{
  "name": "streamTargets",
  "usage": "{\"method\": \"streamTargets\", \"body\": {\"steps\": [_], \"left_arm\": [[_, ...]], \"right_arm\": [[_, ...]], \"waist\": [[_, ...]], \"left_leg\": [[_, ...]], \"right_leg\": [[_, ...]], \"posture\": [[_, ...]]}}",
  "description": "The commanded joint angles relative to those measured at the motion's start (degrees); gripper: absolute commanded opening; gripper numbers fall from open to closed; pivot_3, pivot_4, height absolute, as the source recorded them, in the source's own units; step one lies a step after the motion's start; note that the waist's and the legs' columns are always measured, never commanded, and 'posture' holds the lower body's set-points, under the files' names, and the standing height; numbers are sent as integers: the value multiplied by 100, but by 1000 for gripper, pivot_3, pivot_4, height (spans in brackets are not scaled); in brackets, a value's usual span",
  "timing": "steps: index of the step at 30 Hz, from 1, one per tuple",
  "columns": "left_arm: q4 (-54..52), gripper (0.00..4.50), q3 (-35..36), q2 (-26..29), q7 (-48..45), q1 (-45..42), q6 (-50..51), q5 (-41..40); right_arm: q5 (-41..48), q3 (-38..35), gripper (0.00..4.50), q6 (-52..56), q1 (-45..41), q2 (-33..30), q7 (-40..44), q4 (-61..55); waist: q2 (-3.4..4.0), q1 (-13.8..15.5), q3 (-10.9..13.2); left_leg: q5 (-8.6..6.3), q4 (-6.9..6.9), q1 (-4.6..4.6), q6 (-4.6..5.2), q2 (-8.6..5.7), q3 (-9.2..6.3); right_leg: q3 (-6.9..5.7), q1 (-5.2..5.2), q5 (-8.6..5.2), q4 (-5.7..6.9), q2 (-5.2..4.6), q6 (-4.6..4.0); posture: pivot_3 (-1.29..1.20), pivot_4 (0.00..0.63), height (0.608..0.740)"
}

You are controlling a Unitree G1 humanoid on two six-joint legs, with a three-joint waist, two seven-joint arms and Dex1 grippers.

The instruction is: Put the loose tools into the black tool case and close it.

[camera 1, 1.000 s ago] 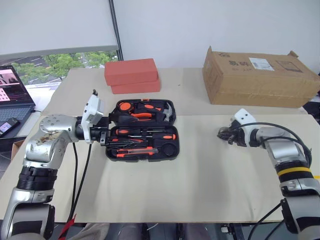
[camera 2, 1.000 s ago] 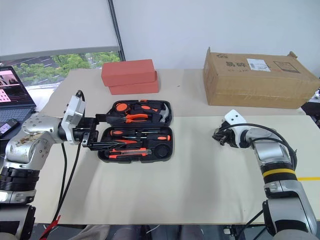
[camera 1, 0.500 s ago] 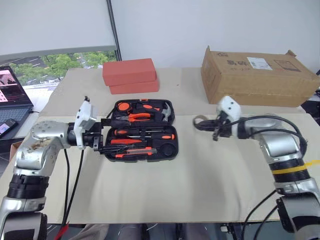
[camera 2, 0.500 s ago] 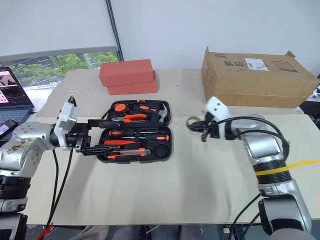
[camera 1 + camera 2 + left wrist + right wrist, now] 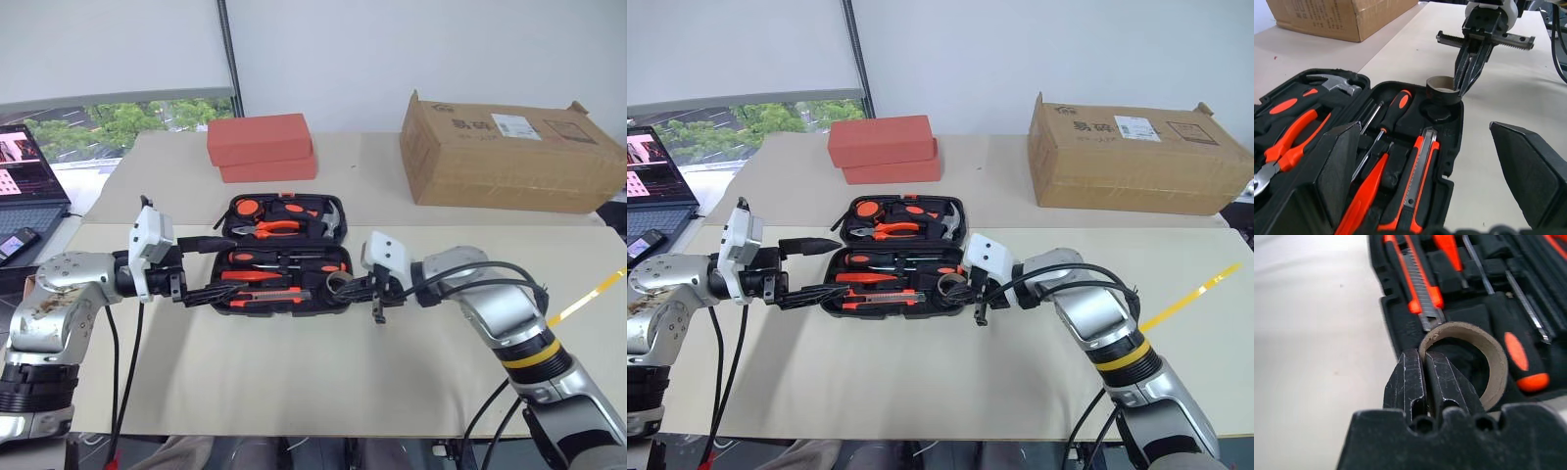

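The right arm has swung a long way across the surface (image 5: 323, 382) from out near the cardboard box (image 5: 509, 152), and now its right hand (image 5: 345, 286) sits at the near right corner of the black tool case (image 5: 284, 257), which lies open with its lid back. That hand is clamped tight on the wall of the small grey tape roll (image 5: 1442, 90), one finger inside the ring and one outside, and the wrist view puts the roll right above the round recess (image 5: 1439, 113) at that corner, not yet down in it. So the carry looks finished and the drop is what's left: I'd judge the roll needs lowering a touch and centring before the fingers let go, or it could tip onto the rim. Over on the other side the left hand (image 5: 201, 266) has eased back from the case edge toward its own side and hangs just off the left end, fingers spread wide and holding nothing. Inside the case, the slim screwdrivers (image 5: 284, 266) lie in their slots in the near half, the utility knife (image 5: 263, 293) along the front, with the pliers (image 5: 263, 228) and hammer (image 5: 328, 217) in the lid half. With the roll seated, only shutting the lid should remain.
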Motion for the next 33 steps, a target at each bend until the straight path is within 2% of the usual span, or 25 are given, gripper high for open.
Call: {"method": "streamTargets", "body": {"steps": [1,2,4,5,15,19,24,29,33], "left_arm": [[-148,4500,154,34,48,-18,-41,-101],[-143,4500,143,23,56,-31,-40,-100],[-136,4500,128,8,64,-46,-44,-99],[-117,4500,119,4,60,-56,-56,-91],[76,4500,100,-22,19,-86,-165,-30],[385,4500,178,-150,228,-175,-246,38],[1492,4500,210,-532,1013,-629,-614,509],[3334,4500,221,-799,1673,-1609,-834,909],[4783,4500,220,-869,1798,-2424,-898,1092]], "right_arm": [[-60,12,34,-182,-88,70,-40,-47],[-58,27,34,-187,-85,74,-15,-52],[-38,30,736,-171,-64,73,25,-87],[-20,21,928,-160,-51,85,23,-115],[108,-255,4447,-205,-115,130,-100,-34],[-42,-676,4478,-374,-364,373,-746,643],[598,-1668,4478,452,-846,1166,-1525,1832],[929,-2476,4478,886,-1622,1797,-2178,3611],[905,-2861,4478,459,-2329,2135,-2574,5297]], "waist": [[0,-8,0],[-1,-8,0],[-1,-1,0],[-1,-1,1],[-1,0,1],[-2,-2,1],[-6,-1,3],[-7,-11,3],[-7,-35,4]], "left_leg": [[0,0,1,0,0,1],[0,0,1,0,0,1],[0,0,1,-1,0,1],[0,0,1,-1,0,0],[-1,0,1,-1,0,1],[-1,0,3,-1,0,2],[5,-3,7,-9,1,1],[6,0,6,-8,-2,3],[6,-1,2,-8,-7,7]], "right_leg": [[1,0,0,0,0,0],[1,0,0,0,1,1],[1,0,0,0,1,1],[0,0,0,0,1,0],[1,0,0,-1,1,0],[1,2,0,0,1,0],[1,3,1,7,6,-2],[-1,4,4,11,6,-7],[-2,0,5,13,6,-8]], "posture": [[0,150,711],[0,150,711],[0,150,711],[0,150,711],[0,150,711],[0,150,711],[0,150,711],[0,150,711],[0,150,711]]}}
